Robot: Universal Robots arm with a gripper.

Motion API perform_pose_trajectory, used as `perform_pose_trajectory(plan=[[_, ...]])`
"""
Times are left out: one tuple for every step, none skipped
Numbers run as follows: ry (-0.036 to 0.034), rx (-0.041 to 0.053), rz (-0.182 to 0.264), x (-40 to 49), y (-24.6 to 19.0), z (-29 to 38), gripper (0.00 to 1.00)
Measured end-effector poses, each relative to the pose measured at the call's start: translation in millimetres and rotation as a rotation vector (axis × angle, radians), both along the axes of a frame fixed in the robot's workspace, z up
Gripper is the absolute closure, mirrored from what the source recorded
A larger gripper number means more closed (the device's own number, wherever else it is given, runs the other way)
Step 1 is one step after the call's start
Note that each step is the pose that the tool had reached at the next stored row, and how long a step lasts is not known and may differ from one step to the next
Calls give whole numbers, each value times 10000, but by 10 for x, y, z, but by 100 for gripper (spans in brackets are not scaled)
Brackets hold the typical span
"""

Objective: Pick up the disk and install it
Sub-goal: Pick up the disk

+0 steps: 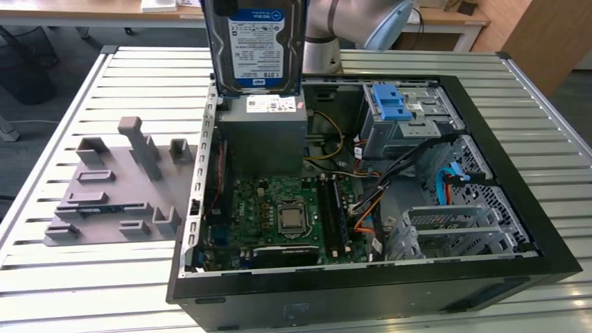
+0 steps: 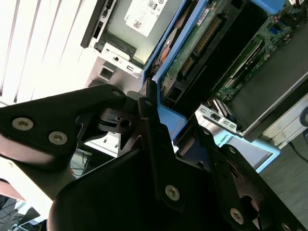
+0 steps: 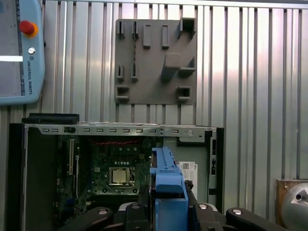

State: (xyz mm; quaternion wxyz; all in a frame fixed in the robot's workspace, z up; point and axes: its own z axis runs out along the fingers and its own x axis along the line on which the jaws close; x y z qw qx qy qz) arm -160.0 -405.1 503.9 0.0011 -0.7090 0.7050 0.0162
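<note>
On the exterior view's left, a grey fixture board [image 1: 116, 187] with raised blocks lies flat on the slatted metal table [image 1: 55, 104], just beside the open computer case [image 1: 518, 229]. Further right, at the case's far end, the disk [image 1: 254, 45] hangs in the air on edge, its white-and-blue label facing the exterior camera. Its lower edge is just above the grey power supply box [image 1: 263, 132], and whether the two touch cannot be told. Below the box, the green motherboard [image 1: 277, 208] lies bare on the case floor. Behind the disk rises the pale arm [image 1: 356, 24]. Right of the power supply, a blue latch bracket [image 1: 393, 104] sits on top of a metal drive bay, with black and orange cables trailing beneath it.

The gripper [image 3: 168, 209] appears in both wrist views, its black fingers [image 3: 137, 211] pressed against either side of the blue carrier [image 3: 166, 178] that frames the disk, so it is clamped on the disk. The second wrist view shows the gripper [image 2: 175, 132] holding that blue frame [image 2: 166, 120] above the open case.
</note>
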Motion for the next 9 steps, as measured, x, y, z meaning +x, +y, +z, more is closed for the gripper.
perform_pose_trajectory(plan=[[0,0,0,22,0,0,64],[0,0,0,47,0,0,64],[0,0,1,69,0,0,64],[-1,1,0,91,0,0,64],[0,0,0,113,0,0,64],[0,0,1,135,0,0,64],[0,0,0,157,0,0,64],[0,0,0,179,0,0,64],[0,0,0,202,0,0,64]])
